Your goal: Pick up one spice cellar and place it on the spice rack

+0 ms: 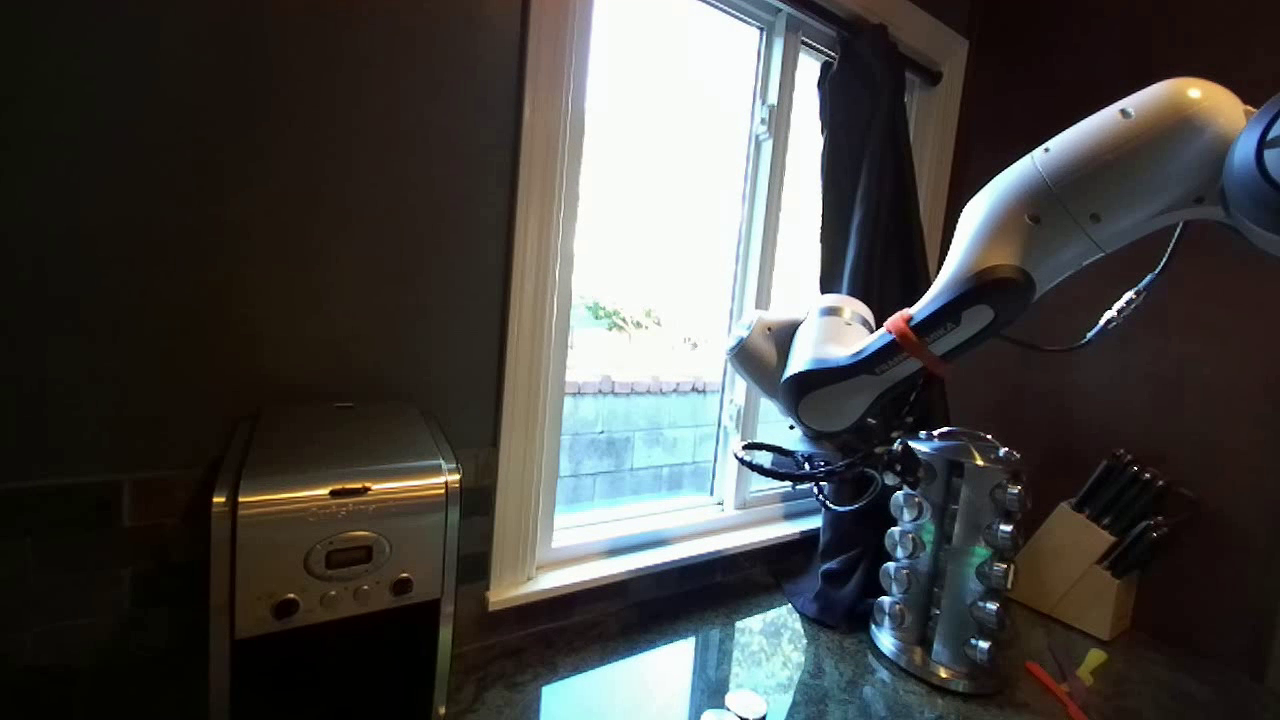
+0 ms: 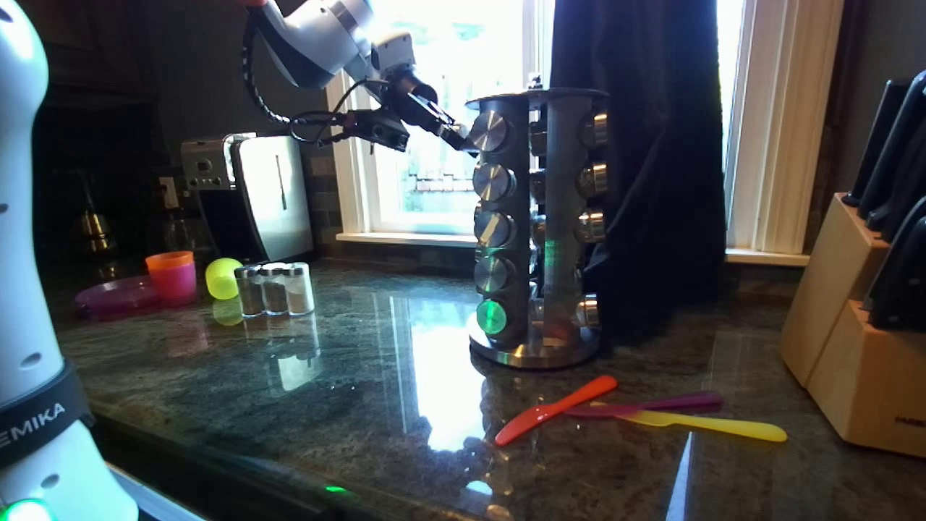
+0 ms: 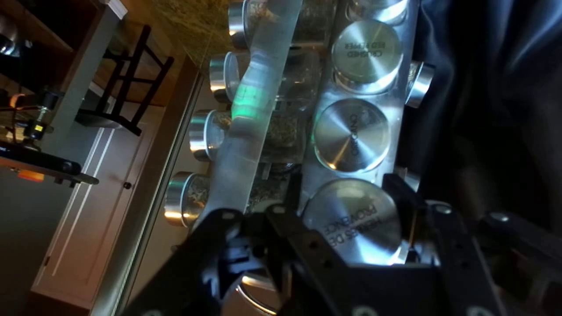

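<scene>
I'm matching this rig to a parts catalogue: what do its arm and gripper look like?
The arm is mostly white, smooth and rounded, with dark panels, an orange-red strap and a dark band lettered "EMIKA". The gripper is black and angular, with narrow fingers; dark cables loop beside it.

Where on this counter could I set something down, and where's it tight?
In an exterior view, the counter is bare between the three jars and the rack, and from those jars to the near edge. Crowded: in front of the rack, where loose knives lie, and around the stacked cups and plate.
</scene>
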Controlling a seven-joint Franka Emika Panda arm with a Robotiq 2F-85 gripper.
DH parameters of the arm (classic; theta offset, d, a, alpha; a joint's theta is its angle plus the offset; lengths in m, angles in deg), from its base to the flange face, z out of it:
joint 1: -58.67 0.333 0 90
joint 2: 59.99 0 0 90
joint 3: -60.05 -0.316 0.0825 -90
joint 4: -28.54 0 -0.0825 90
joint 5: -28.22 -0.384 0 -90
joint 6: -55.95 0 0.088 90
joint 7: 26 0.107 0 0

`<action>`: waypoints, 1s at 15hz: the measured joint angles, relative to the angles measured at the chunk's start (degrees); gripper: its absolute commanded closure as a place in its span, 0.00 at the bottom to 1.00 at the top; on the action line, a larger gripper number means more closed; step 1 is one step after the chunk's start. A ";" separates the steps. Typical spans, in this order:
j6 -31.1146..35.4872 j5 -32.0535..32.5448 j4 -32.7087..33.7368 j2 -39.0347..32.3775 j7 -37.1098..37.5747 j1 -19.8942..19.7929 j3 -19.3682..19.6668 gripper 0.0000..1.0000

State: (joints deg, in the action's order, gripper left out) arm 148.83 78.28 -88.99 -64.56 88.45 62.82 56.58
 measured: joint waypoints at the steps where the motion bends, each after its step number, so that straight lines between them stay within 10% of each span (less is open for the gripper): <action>1: 0.00 0.00 0.00 0.00 -0.18 -0.01 0.02 0.76; 15: 4.67 0.36 -2.19 1.83 -5.14 -2.27 2.26 0.76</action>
State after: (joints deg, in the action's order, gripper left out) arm 153.50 78.64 -91.18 -62.73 83.31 60.55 58.85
